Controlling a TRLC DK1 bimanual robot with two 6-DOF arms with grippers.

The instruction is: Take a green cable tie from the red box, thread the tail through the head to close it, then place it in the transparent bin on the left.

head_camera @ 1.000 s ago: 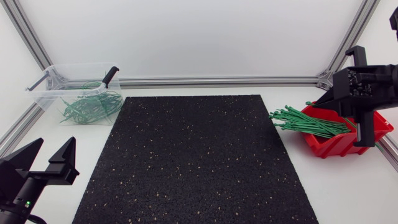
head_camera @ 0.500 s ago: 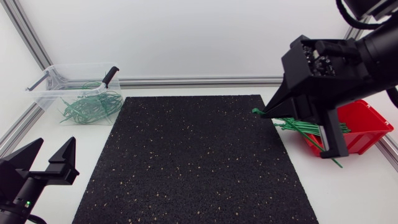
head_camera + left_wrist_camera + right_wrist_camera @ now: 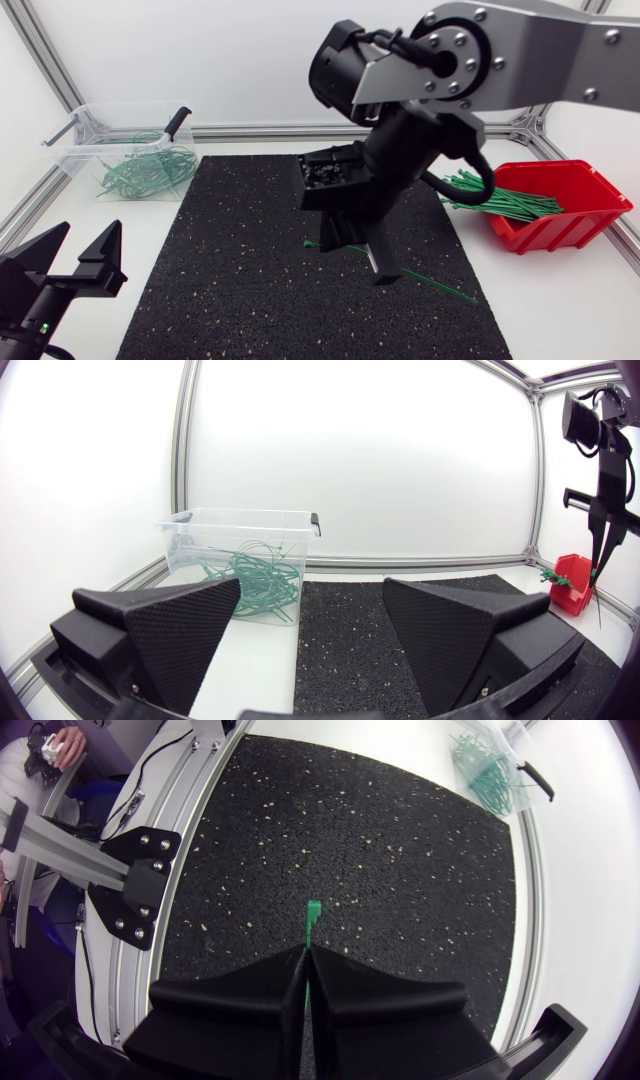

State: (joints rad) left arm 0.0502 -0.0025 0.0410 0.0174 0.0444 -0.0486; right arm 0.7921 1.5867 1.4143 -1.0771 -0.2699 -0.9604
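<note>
The right arm [image 3: 520,60] comes in from its side and stretches past the middle of the bench [image 3: 560,310], so that the right end effector [image 3: 356,250] hangs over the black speckled mat [image 3: 230,270], fingers pointing down. Its two wedge-shaped fingers are pressed together on a single green cable tie [image 3: 440,288]. In the right wrist view the right end effector [image 3: 306,960] has no gap between the fingers, and only the square head end of the tie [image 3: 313,917] sticks out ahead of the tips, with the mat [image 3: 380,850] below it. From above, a short bit of the tie shows on the side of the fingers towards the bin, while the long thin tail runs out on the other side, slanting over the mat towards its near corner on the red box's side. Whether the tail touches the mat cannot be told. The red box [image 3: 565,225] stands on the bench just off the mat's right edge, with a bundle of straight green ties [image 3: 495,195] spilling over its rim towards the mat. The transparent bin [image 3: 75,160] sits at the far left corner of the bench, well apart from the held tie, and holds a tangle of looped green ties [image 3: 140,172]. The left end effector [image 3: 75,262] rests low at the near left, off the mat, with its fingers spread wide and nothing between them. In the left wrist view the left end effector [image 3: 310,625] faces the bin [image 3: 200,545] across the bench.
</note>
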